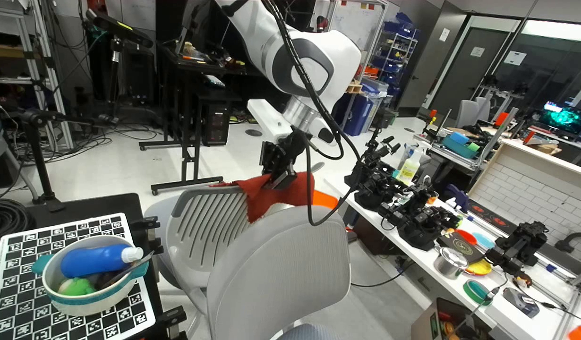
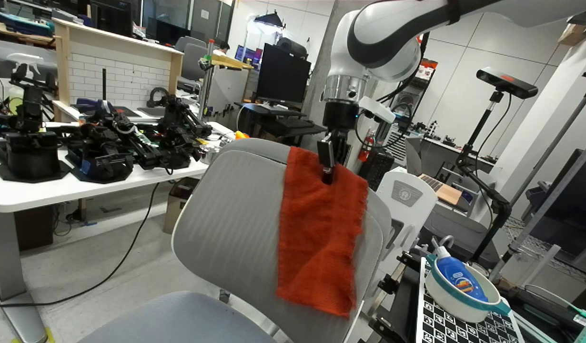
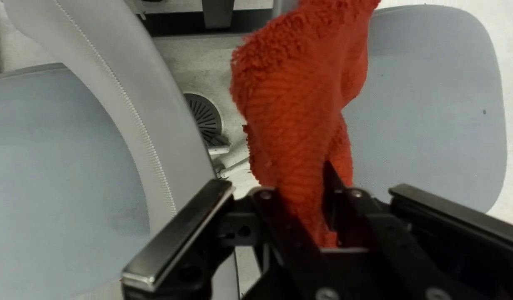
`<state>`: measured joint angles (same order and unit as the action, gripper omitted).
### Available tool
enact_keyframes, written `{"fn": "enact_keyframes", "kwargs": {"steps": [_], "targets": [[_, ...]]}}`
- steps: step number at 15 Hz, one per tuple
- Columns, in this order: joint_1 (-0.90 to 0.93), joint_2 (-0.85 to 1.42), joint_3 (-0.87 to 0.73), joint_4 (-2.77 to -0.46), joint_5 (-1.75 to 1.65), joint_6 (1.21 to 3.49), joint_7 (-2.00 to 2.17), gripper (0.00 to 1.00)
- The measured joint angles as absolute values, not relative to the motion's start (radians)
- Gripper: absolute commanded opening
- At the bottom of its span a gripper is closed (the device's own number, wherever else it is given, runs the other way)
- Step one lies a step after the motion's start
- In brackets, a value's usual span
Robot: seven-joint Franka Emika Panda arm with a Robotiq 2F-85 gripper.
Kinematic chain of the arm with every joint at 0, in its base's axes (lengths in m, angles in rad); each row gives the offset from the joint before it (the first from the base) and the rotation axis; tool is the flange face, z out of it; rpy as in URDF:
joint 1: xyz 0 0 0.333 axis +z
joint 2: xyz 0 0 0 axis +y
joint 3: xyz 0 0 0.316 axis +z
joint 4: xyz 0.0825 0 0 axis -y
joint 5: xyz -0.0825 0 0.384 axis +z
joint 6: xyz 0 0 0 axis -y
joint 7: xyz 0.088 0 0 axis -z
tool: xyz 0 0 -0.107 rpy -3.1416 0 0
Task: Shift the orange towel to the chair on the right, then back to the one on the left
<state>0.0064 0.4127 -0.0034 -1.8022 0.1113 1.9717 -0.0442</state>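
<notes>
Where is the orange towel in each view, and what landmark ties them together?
In an exterior view: orange towel just below centre, overlapping a slotted chair back.
In an exterior view: orange towel below and right of centre, in front of a gray chair back.
In the wrist view: orange towel from the top edge down through the middle.
Shared landmark: the black hand gripping it, visible in all three.

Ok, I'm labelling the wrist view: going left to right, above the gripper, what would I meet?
Left gray seat, curved chair-back rim, ribbed dark disc, orange towel, right gray seat.
</notes>
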Motion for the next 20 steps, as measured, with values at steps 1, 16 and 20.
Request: {"fn": "enact_keyframes", "kwargs": {"steps": [1,16,20], "targets": [[0.006,0.41,-0.005,-1.803,0.094,1.97,-0.044,0.04],[-0.016,0.273,-0.037,-1.851,-0.097,1.857,-0.103,0.53],[-0.024,0.259,-0.037,-1.864,-0.098,1.857,-0.123,0.31]]}}
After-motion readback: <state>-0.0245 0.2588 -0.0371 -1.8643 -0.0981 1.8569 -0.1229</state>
